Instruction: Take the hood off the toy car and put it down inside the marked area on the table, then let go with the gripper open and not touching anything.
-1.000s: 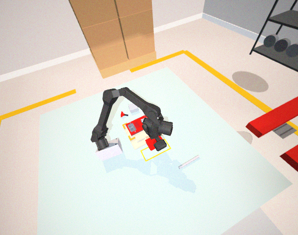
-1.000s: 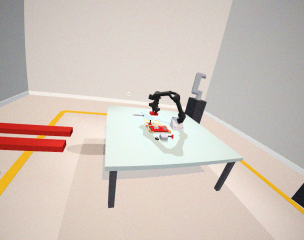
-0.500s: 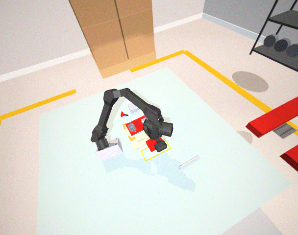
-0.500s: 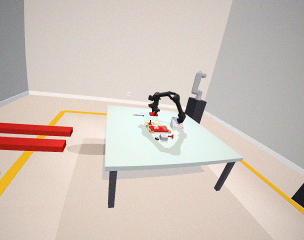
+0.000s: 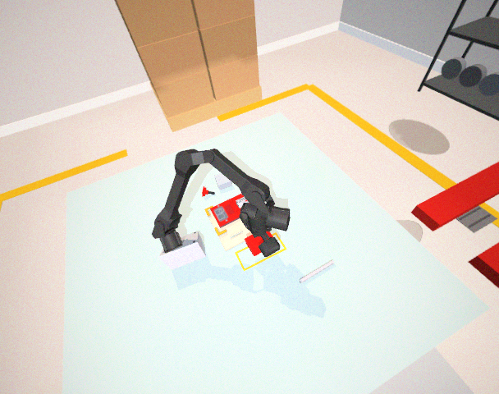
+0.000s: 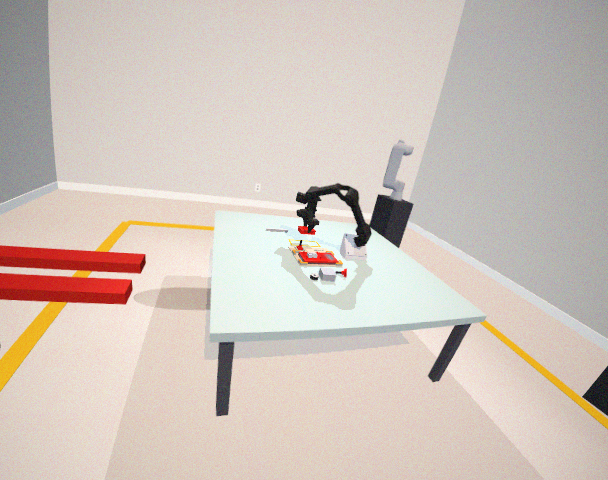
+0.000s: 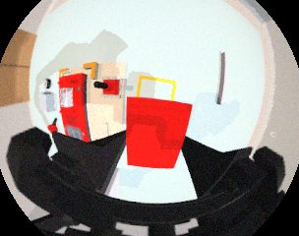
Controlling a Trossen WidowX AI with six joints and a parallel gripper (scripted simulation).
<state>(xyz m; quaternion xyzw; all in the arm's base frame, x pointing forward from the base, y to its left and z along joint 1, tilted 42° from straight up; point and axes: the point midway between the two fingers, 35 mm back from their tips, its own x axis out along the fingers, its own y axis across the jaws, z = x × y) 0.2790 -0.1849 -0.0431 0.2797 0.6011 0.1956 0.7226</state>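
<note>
The hood, a flat red panel [image 5: 253, 245] [image 6: 306, 230] [image 7: 159, 115], is in the air, clear of the car. My gripper [image 7: 155, 136] is shut on it, one black finger at each side edge, and points down. The marked area, a yellow rectangle outline [image 5: 240, 261] [image 7: 157, 79], is on the table. In the top view the hood and wrist overlap its upper part; in the wrist view its far part shows beyond the hood, which hides the rest. The red toy car body [image 5: 228, 210] [image 6: 320, 257] [image 7: 73, 110] stands on a cream board [image 5: 228, 240] [image 7: 101, 118].
A red block with a black knob [image 7: 111, 88] is on the cream board. A pale box [image 5: 222, 182] [image 6: 327, 274] and a small red piece with a dark tip [image 5: 205, 192] [image 6: 344, 272] lie beyond the car. A thin pale bar [image 5: 317, 271] [image 7: 221, 79] lies past the marked area.
</note>
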